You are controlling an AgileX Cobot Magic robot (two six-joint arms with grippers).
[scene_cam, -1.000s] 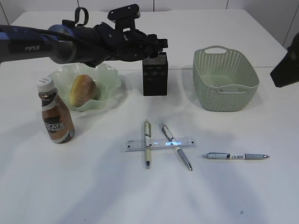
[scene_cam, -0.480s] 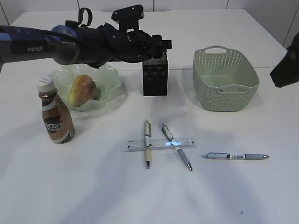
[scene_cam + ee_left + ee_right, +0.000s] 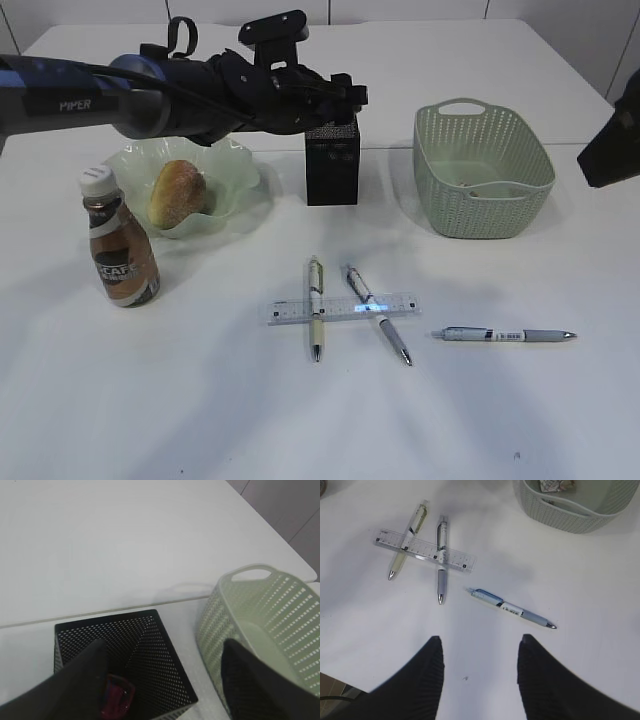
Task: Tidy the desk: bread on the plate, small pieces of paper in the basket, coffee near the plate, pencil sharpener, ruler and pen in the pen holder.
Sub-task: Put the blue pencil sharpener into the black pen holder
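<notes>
Left tool (image 3: 160, 680) spread wide over black mesh pen holder (image 3: 150, 645), gripping nothing; small red object (image 3: 116, 700) at bottom (likely the sharpener). Right tool (image 3: 480, 672) parted, empty, above desk (image 3: 600, 600). Clear ruler (image 3: 425, 549) flat across two pens (image 3: 409, 537): light, stiff, slick; best pinched at a raised edge.

The left gripper (image 3: 165, 680) hangs over the pen holder (image 3: 332, 162), the basket (image 3: 483, 170) close on its right. Below the right gripper (image 3: 480, 675), bare desk (image 3: 200, 400); ahead, three pens (image 3: 509, 608) and a ruler (image 3: 422, 549) lie in its path.
</notes>
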